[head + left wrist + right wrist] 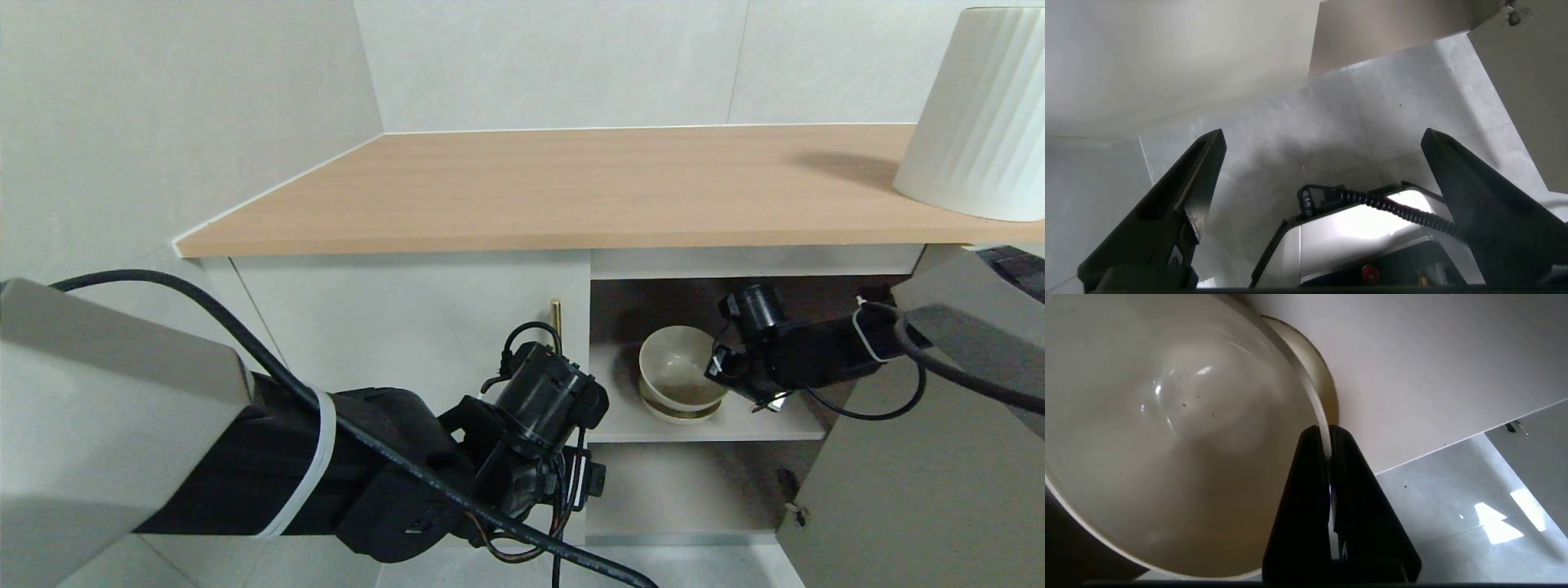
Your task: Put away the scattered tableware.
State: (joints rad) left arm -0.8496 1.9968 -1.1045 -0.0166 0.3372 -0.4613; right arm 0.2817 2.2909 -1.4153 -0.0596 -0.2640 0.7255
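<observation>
right gripper (1327,469): clenched on the rim of the bowl (1167,416), one finger inside the wall and one outside. It sits inside the open cupboard, on the bowl's right side.
bowl: cream. It is on the middle shelf (739,425), tipped toward the opening, over a second dish (678,414) that peeks out below it.
contact bowl/dish: looks touching at the base, but can't tell if the bowl is fully seated.
left gripper (1323,143): released, jaws wide, nothing between them. It hangs low in front of the closed left door (408,327), pointing at the floor, well apart from the bowl.
cupboard door (882,490): swung open on the right, beside the right arm.
table (571,180): wooden top above the cupboard, with a white ribbed object (980,122) at its far right.
step: placing the bowl, probably stacking it onto the lower dish. The grip isn't let go yet.
next move: open the jaws. Back straight out, clear of the rim and the door edge.
risk: the tilted bowl could slide or rock on release, so ease off slowly.
</observation>
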